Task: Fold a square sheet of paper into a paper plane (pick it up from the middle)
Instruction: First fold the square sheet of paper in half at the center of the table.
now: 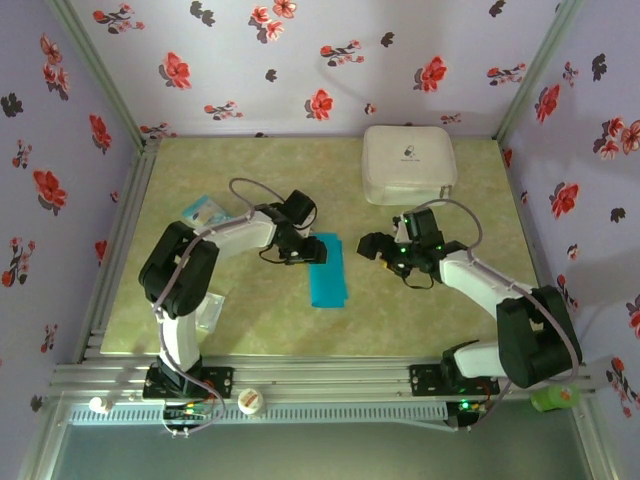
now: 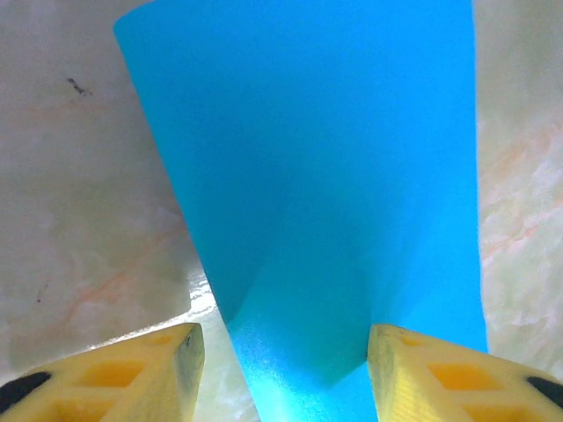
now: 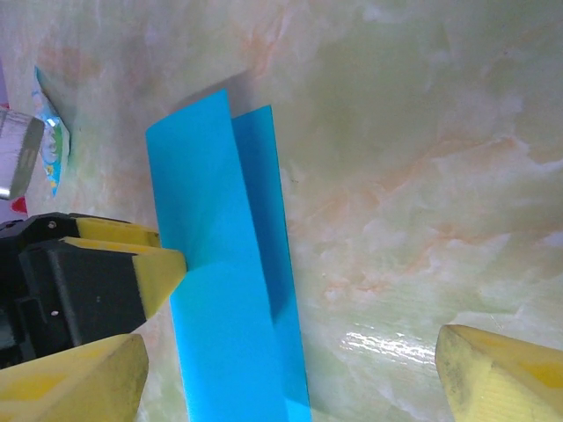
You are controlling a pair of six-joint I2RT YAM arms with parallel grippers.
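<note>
The square sheet of paper (image 1: 326, 270), folded into a strip, is lying left of the white case (image 1: 408, 163) and nearer the arms, its long axis running away from the case. Your left gripper (image 1: 297, 250) is straddling its case-side end, jaws spread, pinching nothing. Your right gripper (image 1: 372, 248) is hovering between strip and case, jaws wide, empty.

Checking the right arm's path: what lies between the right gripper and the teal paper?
Bare tabletop, in the top view; right gripper and folded paper stand apart.
</note>
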